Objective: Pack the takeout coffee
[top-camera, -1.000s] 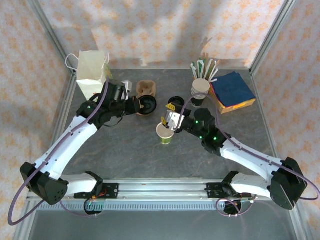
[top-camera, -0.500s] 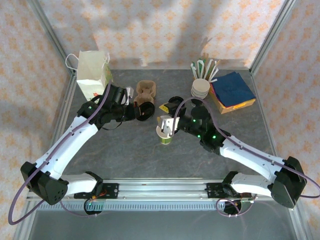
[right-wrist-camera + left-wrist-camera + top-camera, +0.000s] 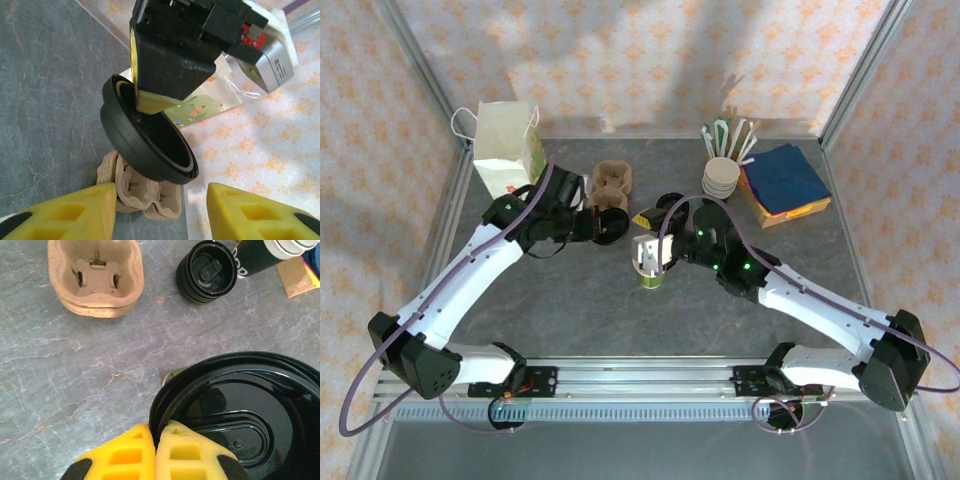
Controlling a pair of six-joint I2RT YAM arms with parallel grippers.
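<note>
The takeout coffee cup [image 3: 651,279] stands mid-table, its green wall showing under my right gripper [image 3: 648,255], which is open above its top. In the right wrist view that gripper [image 3: 159,196] has its yellow fingers [image 3: 75,212] wide apart, with the cup below the picture. My left gripper [image 3: 603,224] is shut on the rim of a black round lid [image 3: 612,226], held tilted just left of the cup. The left wrist view shows the pads [image 3: 192,455] pinching the lid [image 3: 240,415]. The lid [image 3: 135,135] hangs in front of the right fingers.
A brown pulp carrier [image 3: 612,180] [image 3: 95,277] sits behind the lid. A stack of black lids [image 3: 672,205] [image 3: 206,271] lies nearby. A white paper bag [image 3: 506,148] stands back left. A cup stack [image 3: 721,178], straws [image 3: 730,135] and blue napkins [image 3: 783,180] stand back right.
My right gripper has slid left and now covers the cup's mouth. My left gripper, with the lid, has shifted slightly nearer the cup.
</note>
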